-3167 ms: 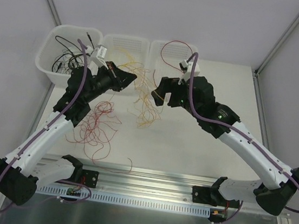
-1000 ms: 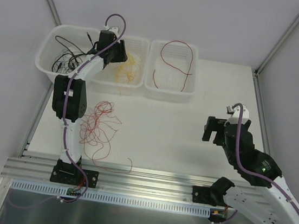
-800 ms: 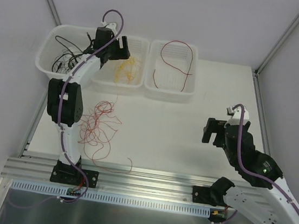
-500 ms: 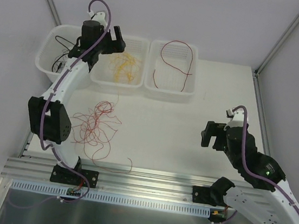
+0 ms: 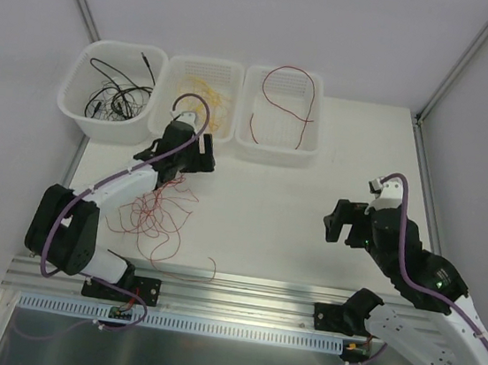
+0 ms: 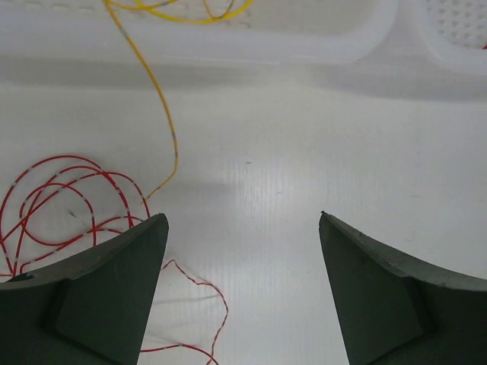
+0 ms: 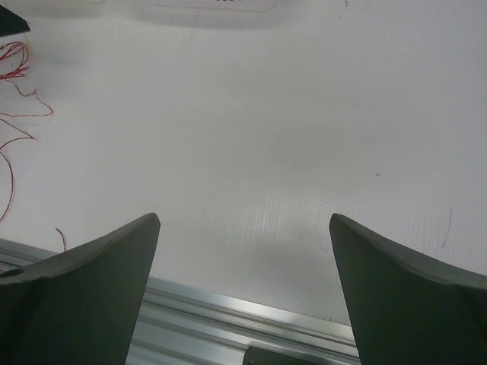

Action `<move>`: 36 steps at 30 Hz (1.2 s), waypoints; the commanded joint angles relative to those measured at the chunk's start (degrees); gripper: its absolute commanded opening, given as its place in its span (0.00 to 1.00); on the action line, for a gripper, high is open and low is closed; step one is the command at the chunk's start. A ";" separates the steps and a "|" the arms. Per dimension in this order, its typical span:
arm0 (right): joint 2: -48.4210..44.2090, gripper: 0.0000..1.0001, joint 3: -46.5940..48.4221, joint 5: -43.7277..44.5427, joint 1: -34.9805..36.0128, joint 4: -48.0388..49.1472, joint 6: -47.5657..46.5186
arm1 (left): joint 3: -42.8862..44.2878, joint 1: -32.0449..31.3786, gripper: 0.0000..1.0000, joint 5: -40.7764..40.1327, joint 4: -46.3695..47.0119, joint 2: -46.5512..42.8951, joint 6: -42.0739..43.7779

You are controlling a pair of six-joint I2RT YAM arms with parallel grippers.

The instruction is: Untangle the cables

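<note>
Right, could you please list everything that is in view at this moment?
baskets: three, white, far edge
black cables: several, black, left basket
yellow cables: several, yellow, middle basket, one strand trailing onto the table
red cable: one, red, right basket
red tangle: one, red, table's left side
table: one, white, under everything
rail: one, silver, near edge
left arm: one, white and black, jaws open
right arm: one, white and black, jaws open

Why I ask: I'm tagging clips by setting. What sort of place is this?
Probably a robotics lab work cell: two robot arms bolted to an aluminium rail, a bare white table walled in by plain white panels, and three white baskets holding cables sorted by colour.
</note>
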 commanded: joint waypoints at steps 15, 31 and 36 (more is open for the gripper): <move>-1.50 1.00 0.19 1.54 -0.06 -2.11 0.06 | -6.79 -0.78 0.30 -15.91 29.83 10.04 -1.14; -0.36 1.00 1.07 1.89 -0.06 -2.64 -0.38 | 14.46 1.59 0.00 -10.39 9.45 7.39 10.28; -0.54 1.00 0.89 2.94 -0.06 -3.16 -0.91 | 30.43 6.94 0.00 -2.75 1.47 21.42 9.85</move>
